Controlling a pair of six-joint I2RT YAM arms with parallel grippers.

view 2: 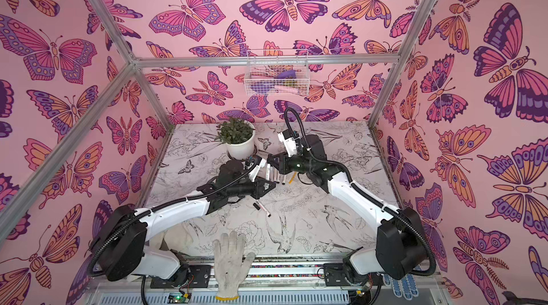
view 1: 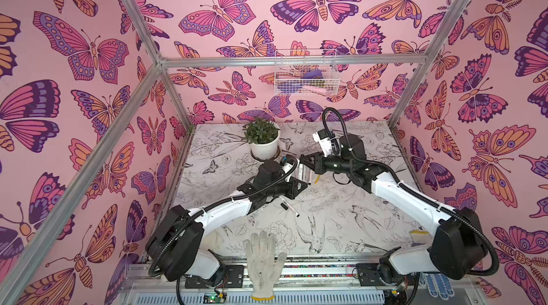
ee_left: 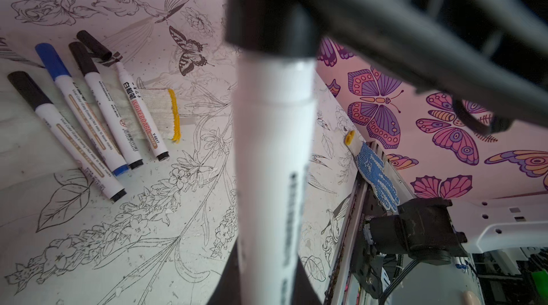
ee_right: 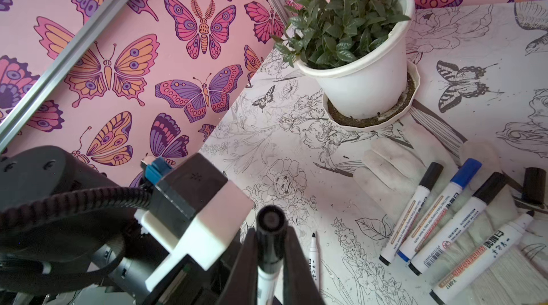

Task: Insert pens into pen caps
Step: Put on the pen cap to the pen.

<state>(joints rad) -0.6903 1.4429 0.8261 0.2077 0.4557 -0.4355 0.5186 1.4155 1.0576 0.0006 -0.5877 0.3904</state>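
A white pen (ee_left: 275, 152) stands between my grippers over the middle of the table. My left gripper (ee_left: 267, 276) is shut on its barrel. A black pen cap (ee_right: 271, 229) covers the pen's tip end, and my right gripper (ee_right: 270, 247) (view 1: 304, 159) is shut on that cap. A row of pens lies on a flat white glove (ee_left: 155, 110): three capped ones (ee_left: 80, 104) and one uncapped (ee_left: 139, 110), with a loose black cap (ee_left: 93, 45) at its tip. Another uncapped pen (ee_right: 314, 256) (view 1: 290, 208) lies nearer the front, with a short black cap (view 1: 283, 206) beside it.
A potted plant (view 1: 264, 140) stands at the back, close to both grippers. A white glove (view 1: 264, 262) hangs over the front edge and a blue-dotted glove (view 1: 436, 284) lies at the front right. A wire basket (view 1: 305, 75) hangs on the back wall.
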